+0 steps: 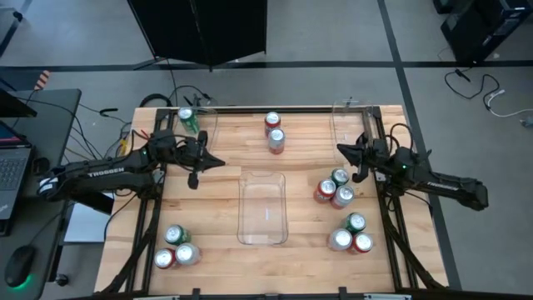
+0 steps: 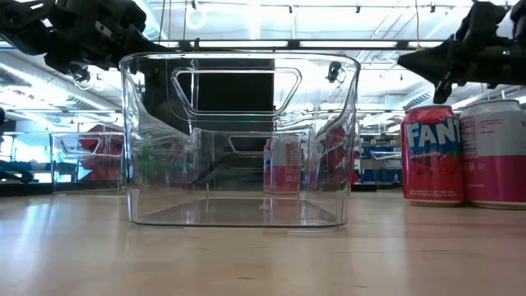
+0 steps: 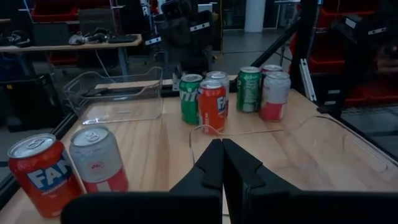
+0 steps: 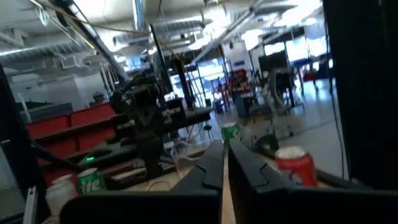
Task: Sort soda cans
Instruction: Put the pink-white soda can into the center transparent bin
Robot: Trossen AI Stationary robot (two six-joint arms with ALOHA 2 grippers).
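- Step: looks like the very start of sorting. One green can (image 1: 186,118) already sits in the far-left bin (image 1: 205,112); the rest are loose on the table (image 1: 300,179).
- Cans: pair at far centre (image 1: 274,133), trio on the right (image 1: 335,189), trio near-right (image 1: 351,234), trio near-left (image 1: 176,248). Colours are mixed in each cluster.
- Centre bin (image 1: 263,208) holds nothing; far-right bin (image 1: 347,125) probably the same, but its walls are hard to read from above.
- Left gripper (image 1: 213,162) is above the table just past the far-left bin, arm stretched in from the left edge, pointing at centre. Fingers pressed together, holding nothing.
- Right gripper (image 1: 343,151) is raised by the far-right bin, pointing inward, beyond the right trio. Fingers also together, nothing held.
- Next: pick a can and colour bin, spread the fingers, drop over one can. Clusters are tight, so neighbours could get knocked.
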